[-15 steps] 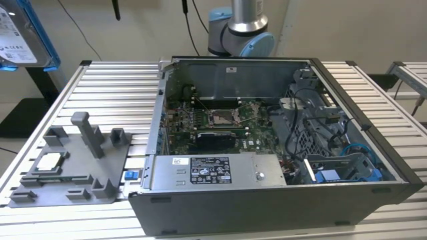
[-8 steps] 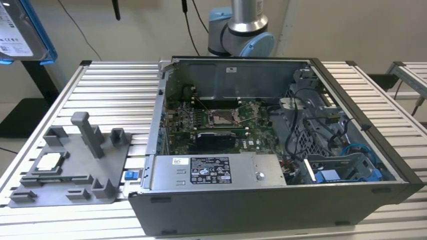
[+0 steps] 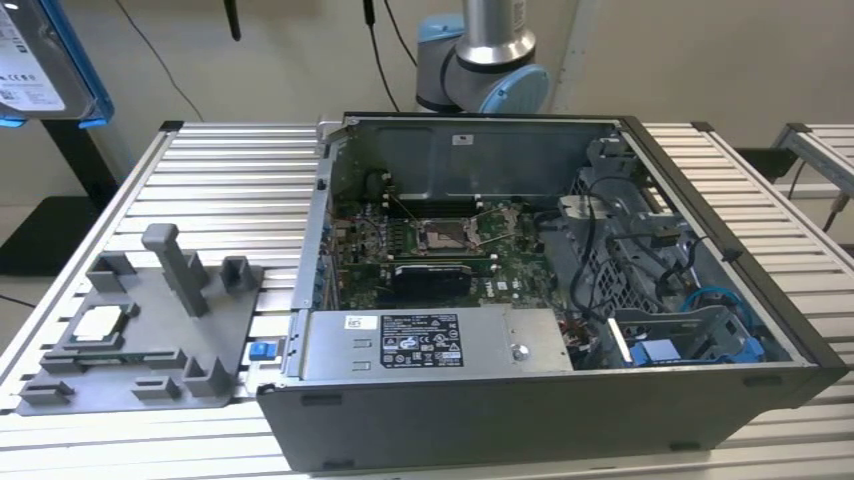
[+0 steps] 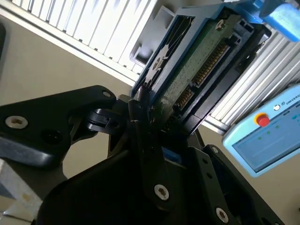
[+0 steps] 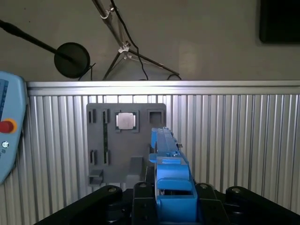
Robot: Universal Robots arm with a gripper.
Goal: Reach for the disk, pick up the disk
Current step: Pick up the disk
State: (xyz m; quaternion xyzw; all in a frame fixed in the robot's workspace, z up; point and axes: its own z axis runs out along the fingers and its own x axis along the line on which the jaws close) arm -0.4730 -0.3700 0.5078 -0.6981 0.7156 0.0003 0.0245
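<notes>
Gripper (image 4: 164,119) clenched on the disk (image 3: 40,62), upper left of the exterior view; I judge it rigid, dense, shock-sensitive, best held by its blue-framed edges.

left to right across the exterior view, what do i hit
disk up in the corner → tall grey post → blue clip → power supply → blue bracket

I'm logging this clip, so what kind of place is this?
Probably a robotics lab bench for computer assembly: an open PC case sits on a slotted aluminium table, a robot arm rises behind it, and the gripper holds the disk.
</notes>
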